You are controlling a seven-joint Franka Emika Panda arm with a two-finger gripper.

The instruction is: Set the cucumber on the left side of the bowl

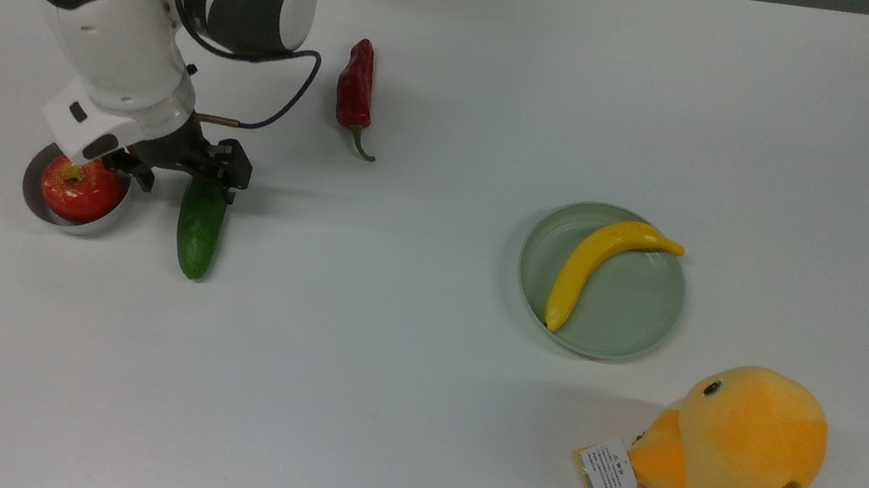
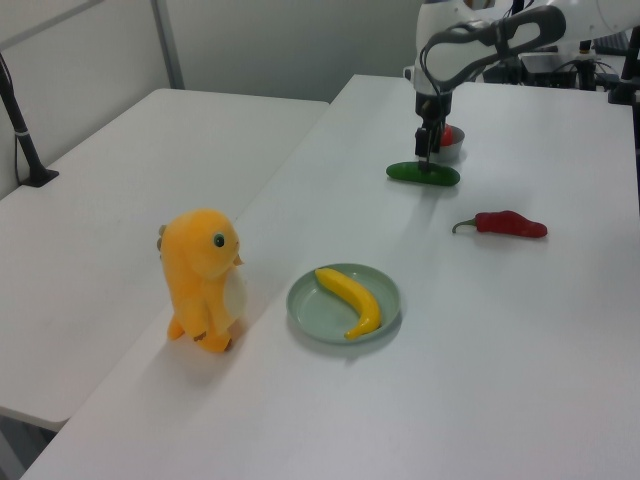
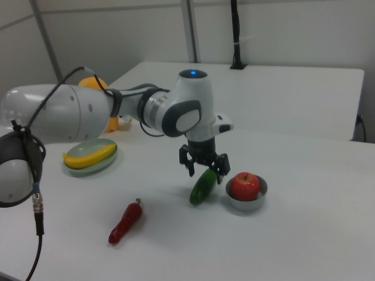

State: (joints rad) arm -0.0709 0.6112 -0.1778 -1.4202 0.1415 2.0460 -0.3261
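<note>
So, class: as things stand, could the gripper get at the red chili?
Probably yes. The chili lies alone on bare table, with nothing on or against it, and the gripper hangs open above the cucumber, holding nothing.

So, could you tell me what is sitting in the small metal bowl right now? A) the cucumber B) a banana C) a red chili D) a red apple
D: a red apple sits inside the bowl, while the cucumber lies on the table beside it, on the top view's right.
</note>
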